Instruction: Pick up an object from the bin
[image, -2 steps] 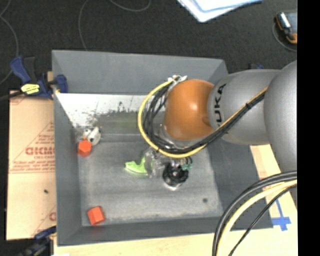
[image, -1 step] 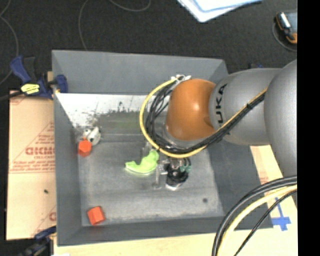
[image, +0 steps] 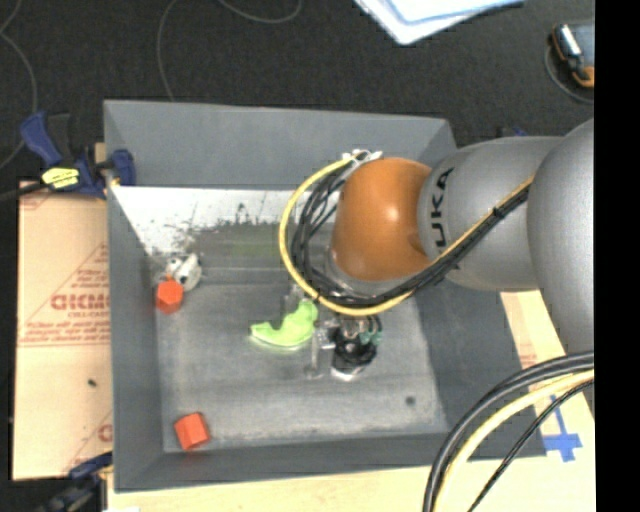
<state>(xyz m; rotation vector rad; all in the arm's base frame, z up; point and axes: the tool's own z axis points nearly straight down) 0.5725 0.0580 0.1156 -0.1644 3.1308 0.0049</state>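
Gripper (image: 335, 358) sits low in the grey bin (image: 230, 395), just beside a lime-green curved piece (image: 283, 330), probably lined up to grasp it; open or closed, cannot tell

In bin (image: 135, 330): 4 loose things counted. 2 orange blocks: near orange block (image: 190, 430) at 7 o'clock, far orange block (image: 169, 294) at 9 o'clock. 1 light green curved piece (image: 283, 330), centre. 1 small white-grey thing (image: 184, 267), 10 o'clock.
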